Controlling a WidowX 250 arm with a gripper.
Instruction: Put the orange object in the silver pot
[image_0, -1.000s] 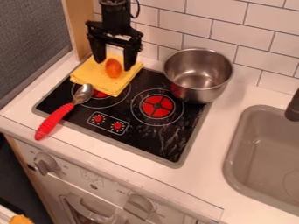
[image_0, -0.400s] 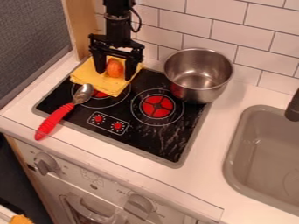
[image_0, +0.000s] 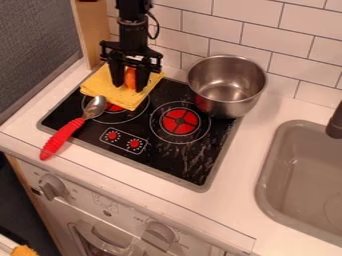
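The black gripper (image_0: 129, 87) hangs low over the folded yellow cloth (image_0: 107, 90) at the stove's back left. Its two fingers stand on either side of the orange object (image_0: 130, 78), closed in against it and hiding its left and right edges. Right of the gripper, at the stove's back right corner, stands the silver pot (image_0: 227, 86), upright and with nothing inside.
A spoon with a red handle (image_0: 62, 138) lies across the left edge of the black stove top (image_0: 160, 162). The grey sink (image_0: 304, 175) and a dark faucet (image_0: 335, 122) are at the right. A tiled wall (image_0: 240, 27) rises behind the pot.
My gripper came down around the orange object, and its fingers have since drawn together onto it. The pot, cloth and spoon have stayed put.
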